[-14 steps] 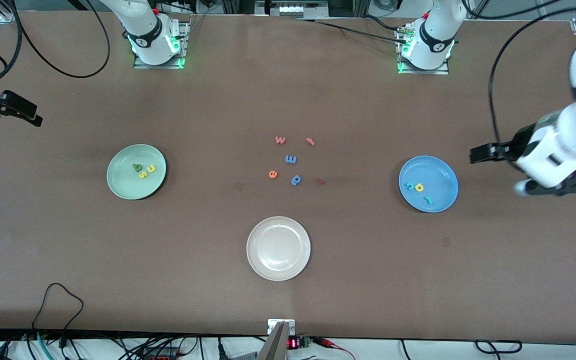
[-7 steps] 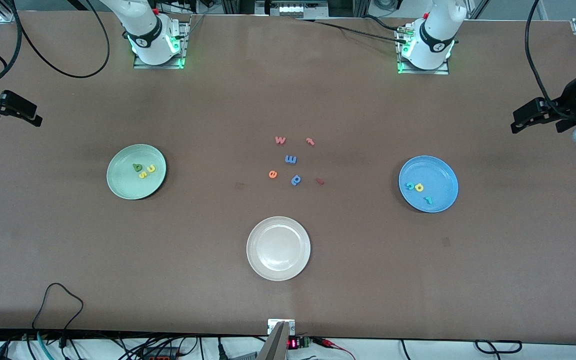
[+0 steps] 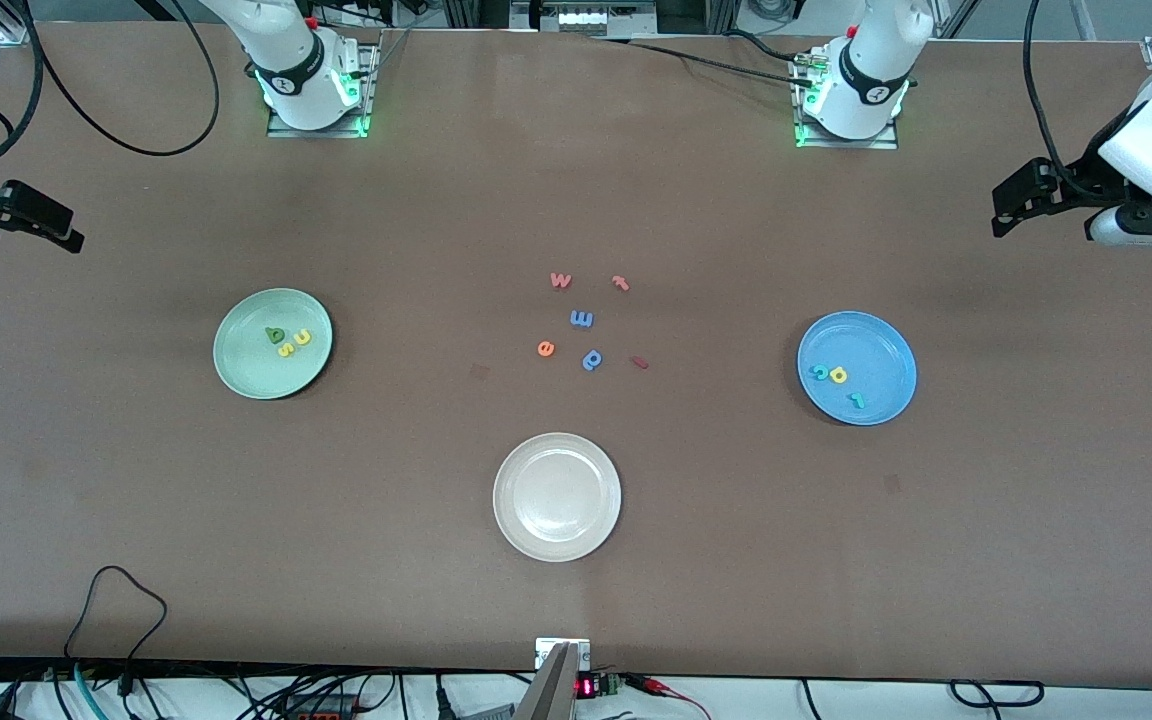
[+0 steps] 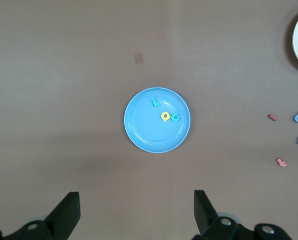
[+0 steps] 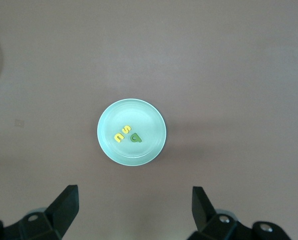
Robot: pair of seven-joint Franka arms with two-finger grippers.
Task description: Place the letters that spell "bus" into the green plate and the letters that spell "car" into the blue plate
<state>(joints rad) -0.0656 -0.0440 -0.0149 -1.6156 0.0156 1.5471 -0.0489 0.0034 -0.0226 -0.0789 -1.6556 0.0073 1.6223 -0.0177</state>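
status: "bus" letters (image 3: 287,340) in green plate (image 3: 246,375) at 9 o'clock, "car" letters (image 3: 837,380) in blue plate (image 3: 881,350) at 3 o'clock; left end effector (image 3: 1021,205) and right end effector (image 3: 41,225) open, empty, parked clear of both plates; judged complete, no regrasp advised.

Even, diffuse overhead light fills all three views, moderately bright, with no hard glare on the matte brown table (image 3: 636,560). Shadows are soft: a faint dark crescent hugs the cream-white plate (image 3: 557,497), and broad dim smudges lie beside the green plate (image 5: 131,132) and the blue plate (image 4: 157,120). Green lamps glow at both arm bases. Focus is sharp; wrist-view corners darken slightly.
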